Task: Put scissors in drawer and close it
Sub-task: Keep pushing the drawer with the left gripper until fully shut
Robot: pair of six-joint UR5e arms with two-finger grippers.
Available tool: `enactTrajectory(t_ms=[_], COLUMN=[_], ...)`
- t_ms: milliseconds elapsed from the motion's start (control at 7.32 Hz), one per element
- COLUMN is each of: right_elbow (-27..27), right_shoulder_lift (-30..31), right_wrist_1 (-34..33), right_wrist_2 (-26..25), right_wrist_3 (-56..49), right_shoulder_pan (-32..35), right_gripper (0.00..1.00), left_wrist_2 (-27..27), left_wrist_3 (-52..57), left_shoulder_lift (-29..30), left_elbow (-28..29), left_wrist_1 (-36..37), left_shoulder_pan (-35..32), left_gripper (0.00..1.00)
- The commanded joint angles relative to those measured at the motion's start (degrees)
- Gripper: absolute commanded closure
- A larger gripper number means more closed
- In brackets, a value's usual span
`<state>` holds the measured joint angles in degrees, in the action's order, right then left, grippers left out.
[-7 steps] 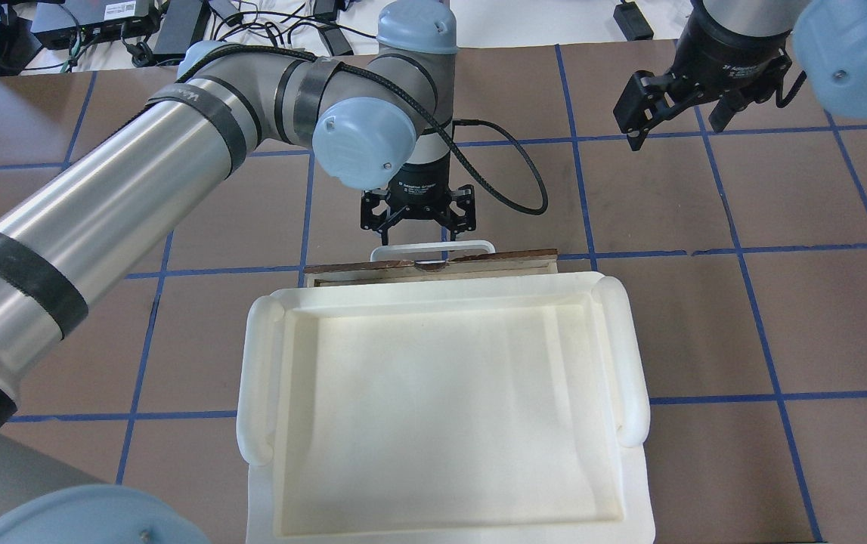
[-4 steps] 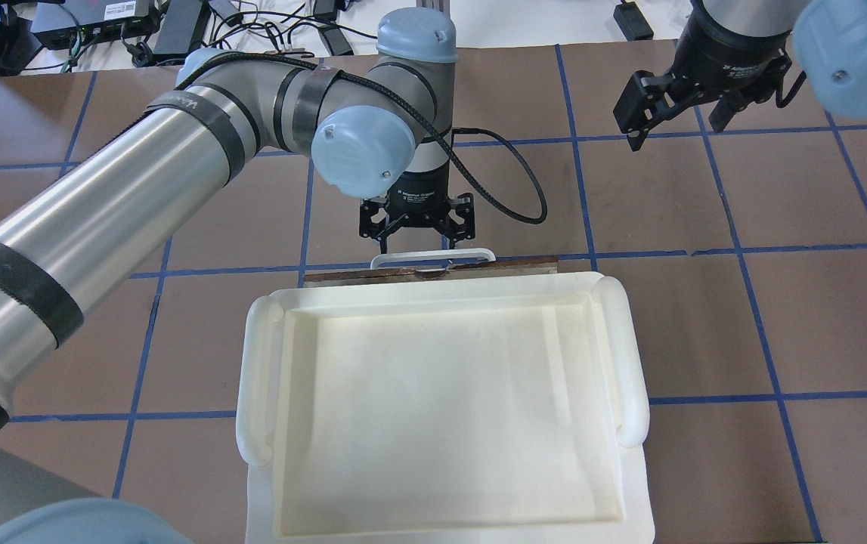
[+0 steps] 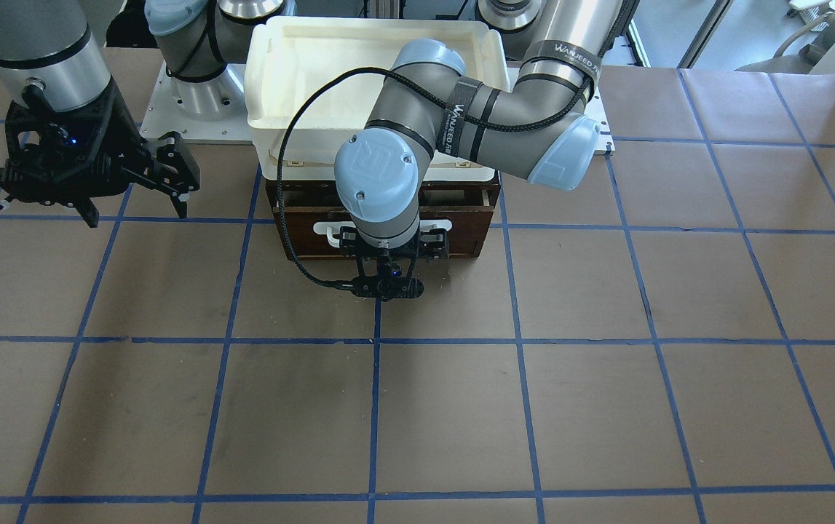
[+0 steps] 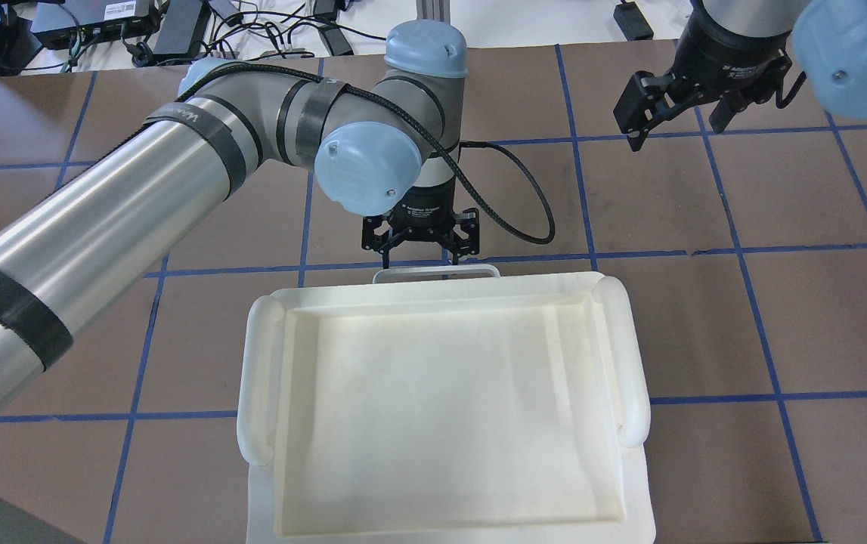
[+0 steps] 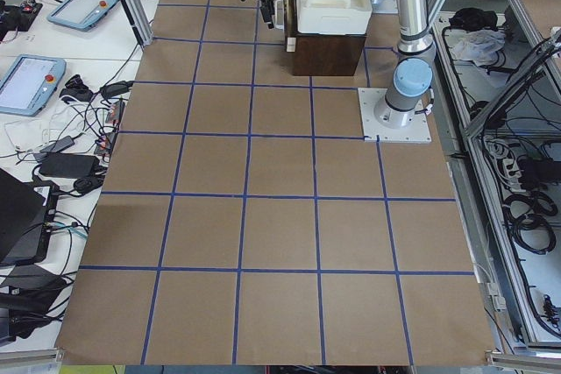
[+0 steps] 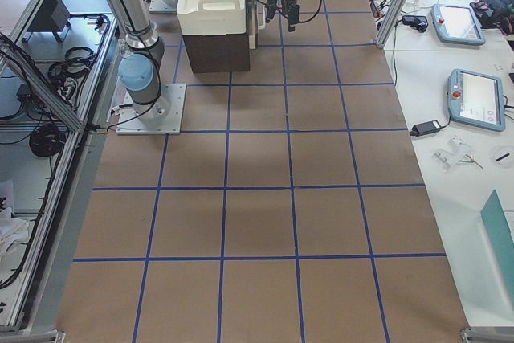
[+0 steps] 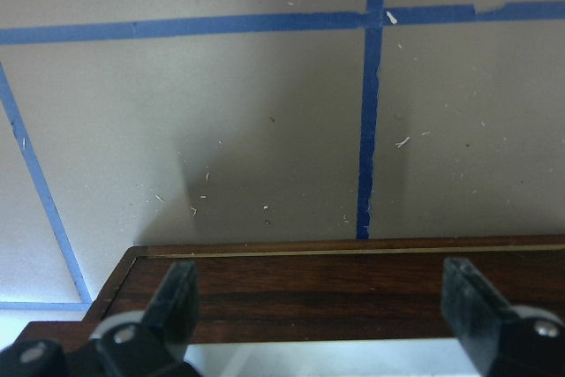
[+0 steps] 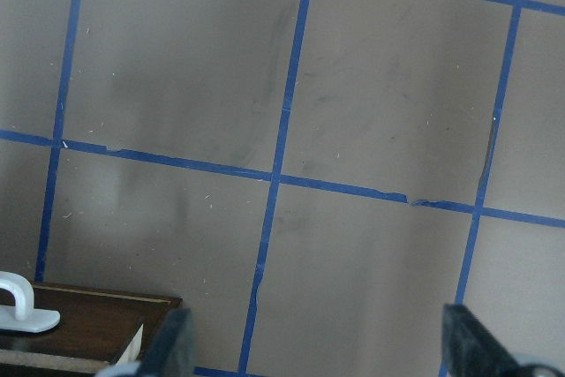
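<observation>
The drawer (image 3: 468, 236) has a dark brown front and a white bar handle (image 4: 478, 269). It still sticks a little out of the dark wooden cabinet under the white tray. My left gripper (image 4: 419, 255) is open and points down right at the handle, its fingertips (image 7: 177, 297) astride the drawer front (image 7: 353, 293). It also shows in the front view (image 3: 388, 251). My right gripper (image 4: 676, 119) is open and empty, hovering above the table far to the right (image 3: 137, 202). The scissors are hidden; no view shows them.
A large white plastic tray (image 4: 259, 378) rests on top of the cabinet (image 3: 486, 196) and covers it from above. Brown table paper with blue tape lines lies all around. Cables and power bricks (image 4: 176, 23) lie beyond the table's far edge.
The drawer has slid in under the tray; its brown front and plywood edge no longer show from above. My left gripper has moved toward the tray with it. The right arm has not moved.
</observation>
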<state>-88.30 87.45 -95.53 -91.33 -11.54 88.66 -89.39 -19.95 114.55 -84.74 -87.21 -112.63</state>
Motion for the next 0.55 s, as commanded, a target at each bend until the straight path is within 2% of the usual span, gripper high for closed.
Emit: enactTrajectory(t_ms=[0,410], right_elbow=[-0.03,-0.03], right_shoulder_lift=[0.0,-0.09], right_wrist_1=[0.08,0.26], right_wrist_2=[0.01,-0.08], right_wrist_3=[-0.06,0.38], right_shoulder_pan=[0.02,0.02], right_gripper=[0.0,0.0], left_wrist_2=[0.09,0.44], left_wrist_3=[0.0,-0.09], left_shoulder_lift=[-1.25,-1.52], left_elbow=[-1.65,-2.62], left_wrist_1=[0.02,0.02], left_shoulder_pan=[-0.04,-0.04], left_gripper=[0.0,0.0])
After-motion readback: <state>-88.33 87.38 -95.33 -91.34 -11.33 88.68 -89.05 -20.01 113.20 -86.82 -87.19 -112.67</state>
